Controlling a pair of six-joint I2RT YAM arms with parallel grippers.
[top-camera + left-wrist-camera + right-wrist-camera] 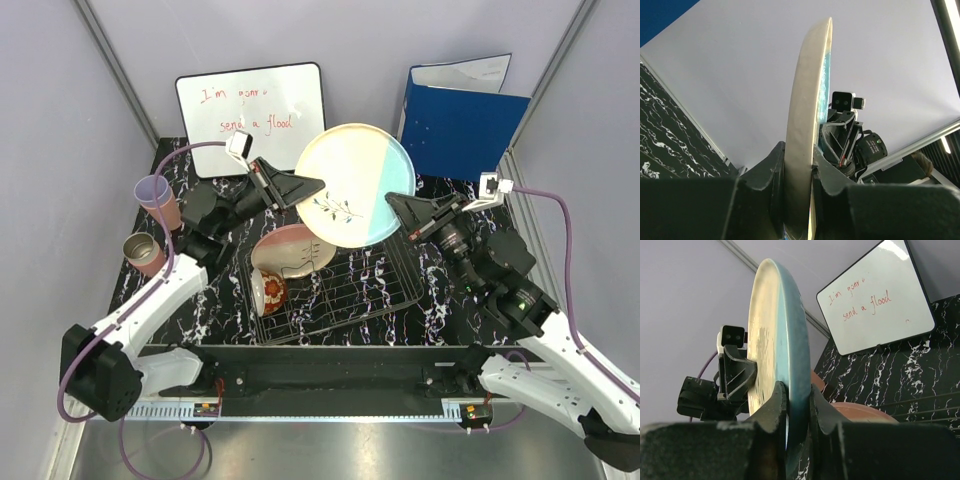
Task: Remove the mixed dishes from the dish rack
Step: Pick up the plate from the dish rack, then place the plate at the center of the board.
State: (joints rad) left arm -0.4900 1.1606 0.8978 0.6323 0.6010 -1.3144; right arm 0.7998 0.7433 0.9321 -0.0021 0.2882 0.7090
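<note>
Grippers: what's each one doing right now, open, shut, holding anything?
Left gripper: closed on the left rim of the plate.
Right gripper: closed on the same plate's right rim.

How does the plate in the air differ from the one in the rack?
The raised plate hangs above the dish rack, clamped by the left gripper and right gripper; the rack plate leans inside it, untouched. The raised plate's face is cream and pale blue; the rack plate looks pinker. Both are round with twig drawings.
</note>
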